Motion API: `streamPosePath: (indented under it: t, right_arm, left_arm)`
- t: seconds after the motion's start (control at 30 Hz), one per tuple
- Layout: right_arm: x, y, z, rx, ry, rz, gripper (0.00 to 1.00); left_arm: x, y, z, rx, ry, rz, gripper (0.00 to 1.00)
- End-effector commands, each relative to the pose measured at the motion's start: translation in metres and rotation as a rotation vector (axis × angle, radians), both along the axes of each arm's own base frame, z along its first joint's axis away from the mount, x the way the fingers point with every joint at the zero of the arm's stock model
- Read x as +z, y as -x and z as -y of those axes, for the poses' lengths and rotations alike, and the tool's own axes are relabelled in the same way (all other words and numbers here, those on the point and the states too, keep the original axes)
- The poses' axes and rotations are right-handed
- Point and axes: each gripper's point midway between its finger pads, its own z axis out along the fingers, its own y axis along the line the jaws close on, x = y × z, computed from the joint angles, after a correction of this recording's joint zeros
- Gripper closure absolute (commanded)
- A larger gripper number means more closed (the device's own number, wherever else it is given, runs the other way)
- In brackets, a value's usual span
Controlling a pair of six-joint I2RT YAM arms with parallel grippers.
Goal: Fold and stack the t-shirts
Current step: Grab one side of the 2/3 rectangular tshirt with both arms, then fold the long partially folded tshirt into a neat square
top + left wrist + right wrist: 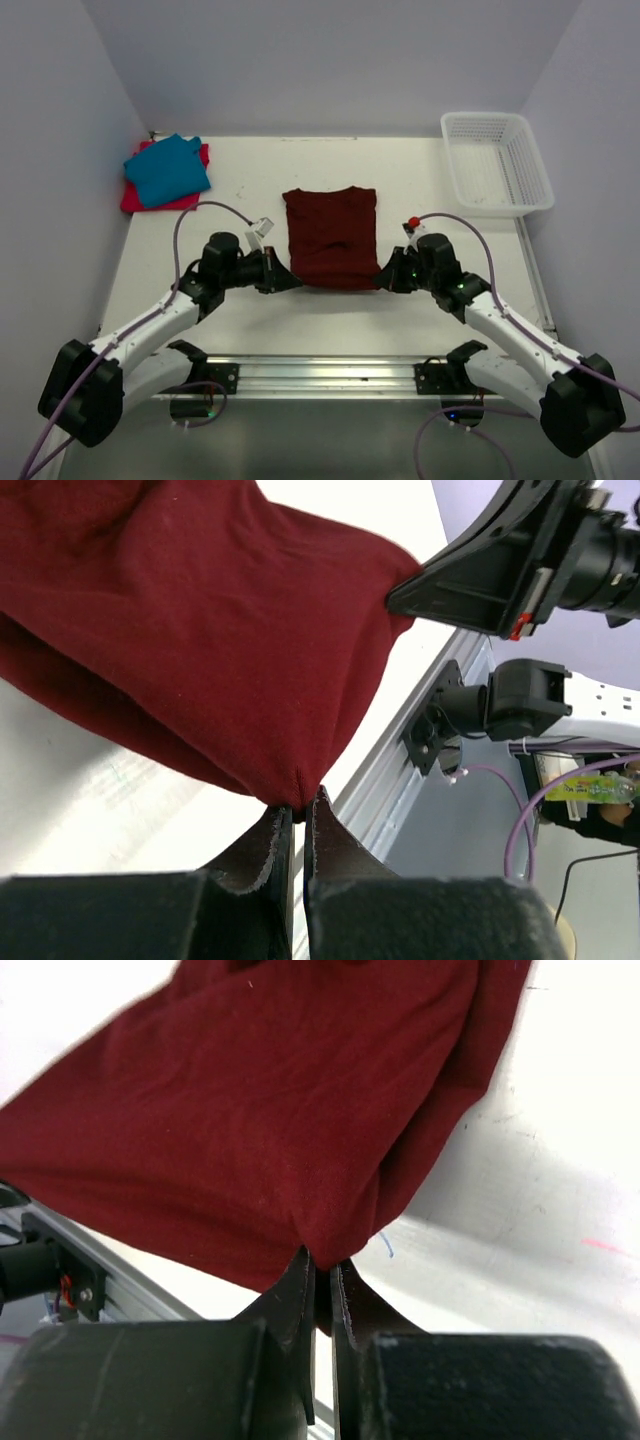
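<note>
Dark maroon cloth t-shirt [330, 238] mid-table, near hem raised. Its two near corners vanish inside the left gripper [298, 815] and right gripper [322, 1268], each pinched tight on cloth. Bright red-pink shirt [132, 200] mostly hidden under teal blue shirt [168, 170], far-left corner. White tabletop [240, 195] shows on both sides.

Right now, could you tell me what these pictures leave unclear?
- Pink shirt: top view, mostly under the teal shirt; fold unreadable.
- Maroon shirt: far end cut off at the top of both wrist views.
- Its near corners: pinched inside the left gripper and right gripper.
</note>
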Motion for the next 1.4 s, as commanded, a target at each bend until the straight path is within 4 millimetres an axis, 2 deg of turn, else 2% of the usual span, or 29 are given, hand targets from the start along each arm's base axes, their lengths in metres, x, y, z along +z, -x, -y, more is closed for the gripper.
streamPosePath:
  t: [0.0,0.07,0.2,0.23,0.43,0.47,0.53,0.57,0.63,0.7,0.73,0.77,0.8,0.83,0.87,0.9,0.93,0.97,1.0,1.03,1.07,1.1,1.13,1.17,1.2,1.23,1.3,1.33,1.37]
  right_arm:
    - [0.002,0.012,0.018,-0.023,0.068,-0.017,1.00]
    - [0.008,0.009,0.022,-0.037,0.087,0.010,1.00]
    - [0.018,-0.008,0.021,-0.047,0.122,0.037,1.00]
    - [0.011,-0.012,0.020,-0.041,0.145,0.011,1.00]
    - [0.030,-0.057,0.010,-0.059,0.185,0.081,1.00]
    - [0.025,-0.066,0.009,-0.059,0.209,0.076,1.00]
    - [0.039,-0.084,0.004,-0.068,0.220,0.115,1.00]
    - [0.039,-0.091,0.002,-0.069,0.228,0.116,1.00]
    - [0.041,-0.109,-0.002,-0.077,0.247,0.118,1.00]
    - [0.044,-0.128,-0.010,-0.074,0.252,0.125,1.00]
    - [0.046,-0.135,-0.012,-0.075,0.257,0.131,1.00]
    - [0.060,-0.147,-0.017,-0.077,0.247,0.161,1.00]
    - [0.048,-0.155,-0.019,-0.073,0.264,0.133,1.00]
    - [0.050,-0.163,-0.021,-0.073,0.267,0.135,1.00]
    - [0.062,-0.178,-0.025,-0.076,0.262,0.162,1.00]
    - [0.063,-0.187,-0.028,-0.078,0.263,0.165,1.00]
    - [0.041,-0.197,-0.030,-0.069,0.294,0.116,1.00]
    - [0.061,-0.221,-0.036,-0.084,0.273,0.161,1.00]
    - [0.063,-0.235,-0.039,-0.093,0.271,0.166,1.00]
    - [0.020,-0.251,-0.039,-0.096,0.331,0.088,0.93]
    - [0.010,-0.267,-0.038,-0.108,0.354,0.064,0.75]
    - [0.045,-0.310,-0.045,-0.133,0.316,0.133,0.41]
    - [0.031,-0.313,-0.042,-0.127,0.358,0.064,0.34]
    - [0.022,-0.340,-0.046,-0.142,0.366,0.076,0.29]
    - [0.020,-0.344,-0.046,-0.145,0.378,0.079,0.29]
    - [0.019,-0.349,-0.047,-0.144,0.375,0.095,0.28]
    - [0.024,-0.338,-0.040,-0.163,0.381,0.115,0.28]
    - [0.033,-0.336,-0.037,-0.174,0.364,0.151,0.28]
    - [0.020,-0.330,-0.034,-0.185,0.354,0.171,0.26]
  left_arm:
    - [0.003,0.012,-0.009,0.048,-0.048,-0.056,1.00]
    - [0.004,0.014,-0.013,0.064,-0.061,-0.055,1.00]
    - [-0.003,0.005,-0.014,0.076,-0.098,-0.036,1.00]
    - [-0.009,0.002,-0.013,0.074,-0.117,-0.048,1.00]
    - [-0.014,-0.037,-0.005,0.100,-0.168,-0.005,1.00]
    - [-0.005,-0.049,-0.002,0.106,-0.164,0.024,1.00]
    - [-0.006,-0.066,-0.003,0.126,-0.187,0.030,1.00]
    - [0.006,-0.077,-0.001,0.133,-0.174,0.056,1.00]
    - [0.004,-0.094,-0.003,0.152,-0.182,0.047,1.00]
    - [0.024,-0.117,0.000,0.160,-0.143,0.099,1.00]
    - [0.016,-0.127,-0.004,0.174,-0.154,0.074,1.00]
    - [0.025,-0.139,-0.004,0.182,-0.148,0.093,1.00]
    - [0.025,-0.145,-0.004,0.184,-0.147,0.092,1.00]
    - [0.015,-0.154,-0.007,0.194,-0.157,0.064,1.00]
    - [0.020,-0.165,-0.007,0.200,-0.149,0.078,1.00]
    - [0.019,-0.174,-0.007,0.205,-0.148,0.090,1.00]
    - [0.011,-0.189,-0.007,0.214,-0.157,0.072,1.00]
    - [0.007,-0.197,-0.008,0.216,-0.159,0.063,1.00]
    - [0.004,-0.209,-0.008,0.217,-0.161,0.077,1.00]
    - [-0.026,-0.224,-0.014,0.237,-0.206,0.021,0.99]
    - [-0.013,-0.252,-0.014,0.254,-0.200,0.064,0.90]
    - [-0.018,-0.268,-0.017,0.277,-0.201,0.050,0.48]
    - [-0.037,-0.285,-0.027,0.293,-0.198,0.012,0.35]
    - [-0.023,-0.302,-0.030,0.324,-0.154,0.025,0.06]
    - [-0.008,-0.312,-0.030,0.329,-0.102,0.087,0.00]
    - [0.015,-0.315,-0.035,0.341,-0.068,0.142,0.00]
    - [0.034,-0.317,-0.043,0.384,-0.082,0.206,0.00]
    - [0.056,-0.314,-0.046,0.395,-0.077,0.252,0.00]
    - [0.060,-0.312,-0.048,0.398,-0.079,0.266,0.00]
